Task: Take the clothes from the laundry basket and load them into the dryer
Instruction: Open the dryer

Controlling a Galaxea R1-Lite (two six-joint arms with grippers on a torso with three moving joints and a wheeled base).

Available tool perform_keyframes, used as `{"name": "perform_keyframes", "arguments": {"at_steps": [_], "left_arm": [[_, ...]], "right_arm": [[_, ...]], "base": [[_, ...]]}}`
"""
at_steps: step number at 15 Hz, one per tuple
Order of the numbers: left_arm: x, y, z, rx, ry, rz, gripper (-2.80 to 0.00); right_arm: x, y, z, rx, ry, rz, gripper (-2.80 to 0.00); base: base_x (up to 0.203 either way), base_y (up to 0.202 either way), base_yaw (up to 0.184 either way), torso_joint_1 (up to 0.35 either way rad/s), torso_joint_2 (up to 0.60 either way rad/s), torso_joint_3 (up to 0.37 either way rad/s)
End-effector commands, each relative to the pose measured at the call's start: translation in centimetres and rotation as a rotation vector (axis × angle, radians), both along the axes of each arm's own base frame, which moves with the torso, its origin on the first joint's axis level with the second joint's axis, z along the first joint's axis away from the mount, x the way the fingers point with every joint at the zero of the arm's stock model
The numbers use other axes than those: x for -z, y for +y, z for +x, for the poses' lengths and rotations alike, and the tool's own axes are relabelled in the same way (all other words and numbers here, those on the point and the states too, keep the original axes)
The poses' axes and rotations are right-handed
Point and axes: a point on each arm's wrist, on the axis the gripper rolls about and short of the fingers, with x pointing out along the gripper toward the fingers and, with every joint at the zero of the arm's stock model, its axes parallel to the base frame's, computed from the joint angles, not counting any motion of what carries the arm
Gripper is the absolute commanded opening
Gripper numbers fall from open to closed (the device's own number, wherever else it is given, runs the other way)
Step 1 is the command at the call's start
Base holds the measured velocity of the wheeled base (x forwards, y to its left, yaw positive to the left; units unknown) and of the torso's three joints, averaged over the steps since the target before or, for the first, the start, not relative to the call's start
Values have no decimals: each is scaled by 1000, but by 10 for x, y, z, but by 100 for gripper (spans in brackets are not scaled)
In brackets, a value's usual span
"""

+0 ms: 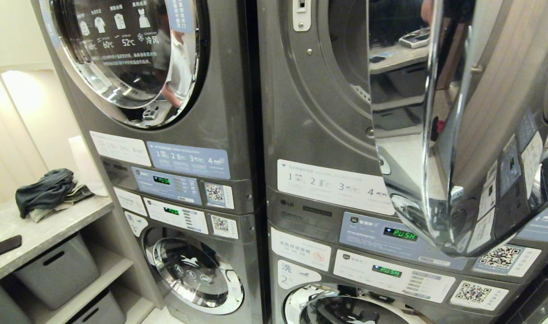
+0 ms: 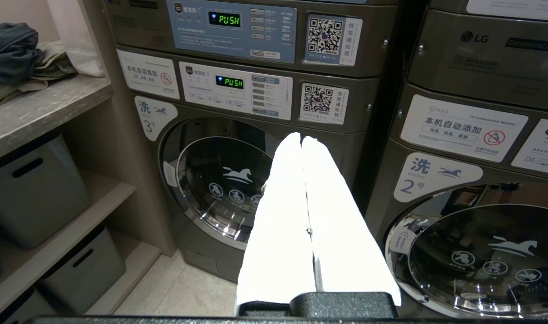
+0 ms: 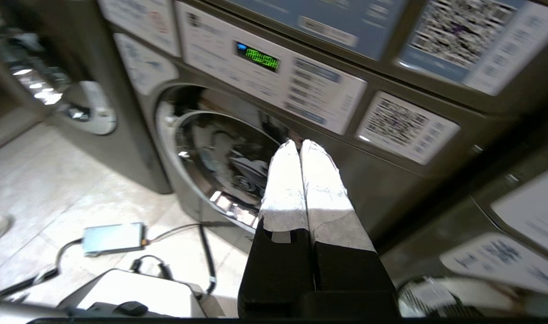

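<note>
The head view faced two stacks of grey LG machines, and the upper dryer (image 1: 319, 90) of the right stack stood with its chrome-rimmed door (image 1: 440, 135) swung open toward the right, the dark drum mouth showing behind it. Green "PUSH" displays (image 1: 400, 234) glowed on the control panels below. To the left, a pale counter (image 1: 39, 225) carried a heap of dark clothes (image 1: 46, 191) near the wall, and grey storage bins (image 1: 57, 270) sat on the shelves under it. Neither arm showed in the head view, and the laundry basket appeared in none of the views, so its place could not be told. In the left wrist view the left gripper (image 2: 301, 137) hung low before the left stack's washer door (image 2: 219, 189), its white-wrapped jaws pressed together and holding nothing. In the right wrist view the right gripper (image 3: 298, 144) pointed at the lower washer (image 3: 219, 157) of the right stack, its jaws likewise closed tight with nothing between them; a flat silver box with cables at both ends lay on the tiled floor (image 3: 53, 180) nearby.
</note>
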Motion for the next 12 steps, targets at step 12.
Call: {"name": "perform_keyframes", "arguments": {"at_steps": [12], "left_arm": [[0, 0, 0, 0, 0, -2, -280]], "right_arm": [[4, 0, -26, 64, -323, -7, -280]], "base": [[0, 0, 0, 0, 0, 0]]}}
